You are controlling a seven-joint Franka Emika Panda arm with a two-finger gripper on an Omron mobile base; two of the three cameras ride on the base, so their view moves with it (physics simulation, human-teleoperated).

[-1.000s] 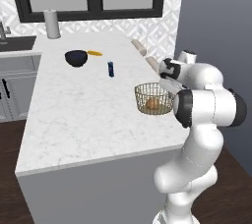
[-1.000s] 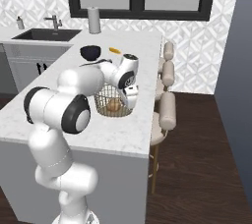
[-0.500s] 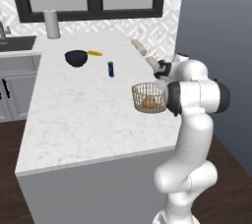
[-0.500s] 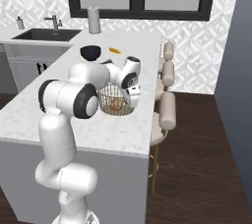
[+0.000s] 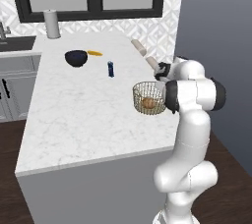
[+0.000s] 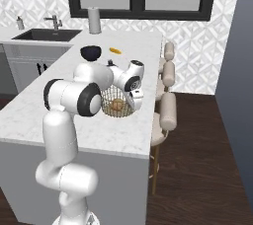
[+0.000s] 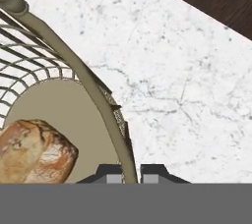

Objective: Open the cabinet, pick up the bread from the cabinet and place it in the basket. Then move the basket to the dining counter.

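Claw [image 7: 130, 171] is pinched tight on the rim of the basket [image 5: 149, 98], one finger on each side of the thin wire edge. In the hand view the rim runs as a long curve from the top left corner down to the claw at the bottom.

The basket is round, so it has no long side. It sits upright with its open mouth facing up, over the top, near the right edge of the table [image 5: 78, 115], which is the dining counter with the white marble top. I cannot tell if it rests on the table or hangs just above it.

The bread [image 7: 34, 152] lies inside the basket on its pale bottom. It looks a bit longer than it is wide.

Farther back on the table are a dark bowl [image 5: 76, 58], a small blue bottle [image 5: 111, 69] and a grey roll [image 5: 51, 23].
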